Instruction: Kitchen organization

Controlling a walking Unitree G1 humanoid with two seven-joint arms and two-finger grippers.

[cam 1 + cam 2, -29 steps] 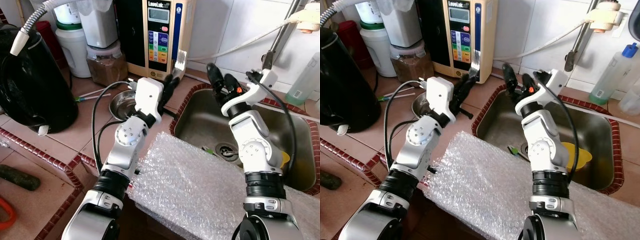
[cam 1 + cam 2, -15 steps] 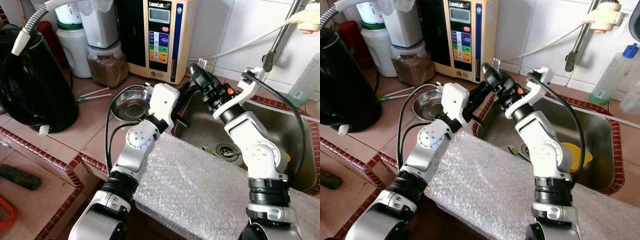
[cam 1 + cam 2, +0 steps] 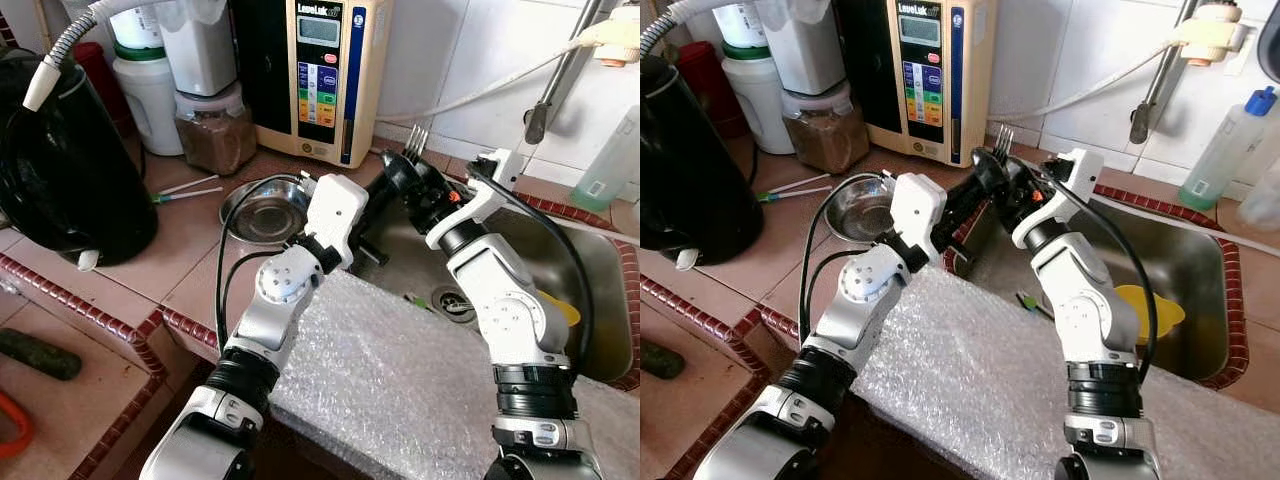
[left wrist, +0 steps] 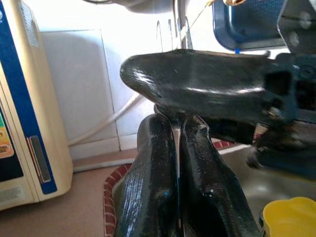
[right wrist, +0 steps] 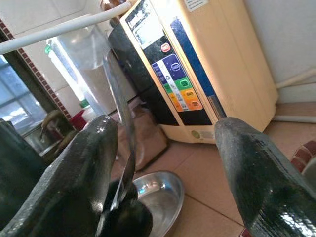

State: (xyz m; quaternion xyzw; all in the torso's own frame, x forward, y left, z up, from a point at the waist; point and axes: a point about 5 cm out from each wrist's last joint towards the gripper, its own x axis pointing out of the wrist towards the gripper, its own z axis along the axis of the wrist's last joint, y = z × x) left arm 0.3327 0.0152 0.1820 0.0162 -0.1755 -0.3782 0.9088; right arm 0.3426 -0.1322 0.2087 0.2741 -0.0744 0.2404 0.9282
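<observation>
Left eye view shows a metal fork (image 3: 415,137) held upright, tines up, over the far-left corner of the steel sink (image 3: 600,300), its handle pinched between the closed fingers of the left gripper (image 3: 378,188). The right gripper (image 3: 410,185) meets it there, fingers spread wide on either side of the fork handle, as the right wrist view shows, one finger (image 5: 59,173) close against the thin shiny handle (image 5: 121,148). Inside the sink lie a yellow plastic piece (image 3: 1150,305) and a small green item (image 3: 1028,300) near the drain. A round steel bowl (image 3: 262,205) sits on the tiled counter beside the sink. Bubble wrap (image 3: 400,390) covers the near counter edge. Behind stand a cream water machine (image 3: 325,70), a jar of brown powder (image 3: 212,135) and a black kettle (image 3: 60,170).
</observation>
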